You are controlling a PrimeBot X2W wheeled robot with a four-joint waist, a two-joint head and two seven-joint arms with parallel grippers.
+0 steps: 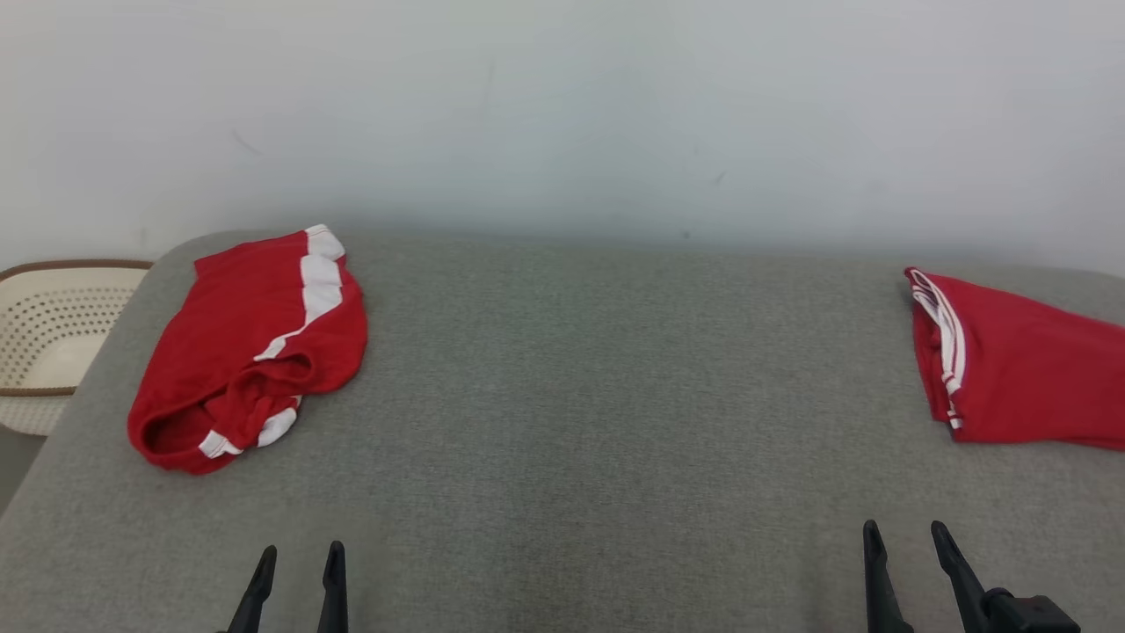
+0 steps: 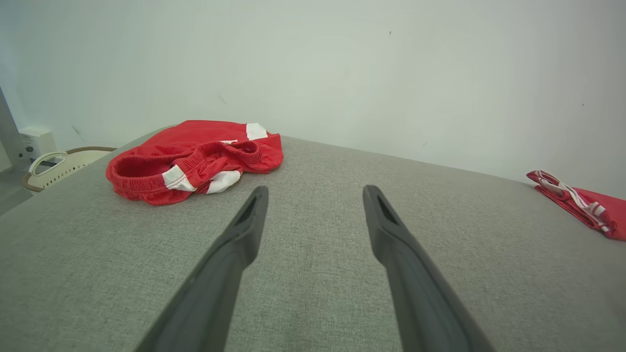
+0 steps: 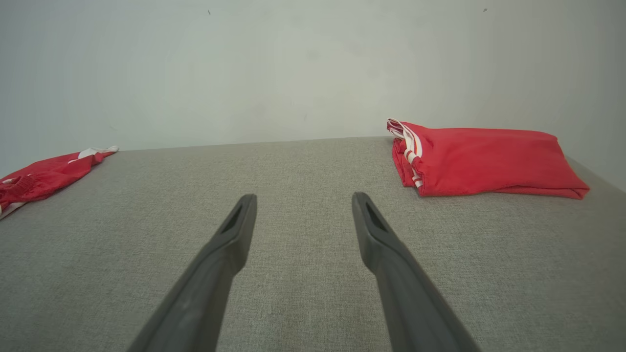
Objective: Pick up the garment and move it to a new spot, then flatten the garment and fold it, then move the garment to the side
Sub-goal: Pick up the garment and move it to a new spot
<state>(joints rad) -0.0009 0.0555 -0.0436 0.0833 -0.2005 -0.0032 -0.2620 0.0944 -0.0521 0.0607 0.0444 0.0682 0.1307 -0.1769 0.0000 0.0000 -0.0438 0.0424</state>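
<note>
Left jaws: spread wide, empty, low over the near left edge of the counter (image 1: 598,396). Tips point up the cloth, touching nothing.
Right jaws: spread just as wide, empty, near right edge.

Garment (image 1: 250,343): red shorts with white side stripes, lying crumpled at the far left of the counter, ahead of the left jaws and a little to their left. The waistband is rucked open toward the robot, with one leg bunched over it.

Judged step: the first pick-up, not yet begun. The left arm is the better placed.
- Go for the raised waistband ridge at the near end. It stands proud of the counter, so the jaws can straddle it without digging into the grey cover.
- Take one layer of the band if possible. A pinch through the whole heap would carry the tangle along.
- Lift clear before moving across, then lay it on the bare middle of the counter.

Folded red garment (image 1: 1019,369) at far right, well apart: leave it alone. Perforated basket (image 1: 53,325) sits beyond the left edge, so avoid dragging the shorts that way.
</note>
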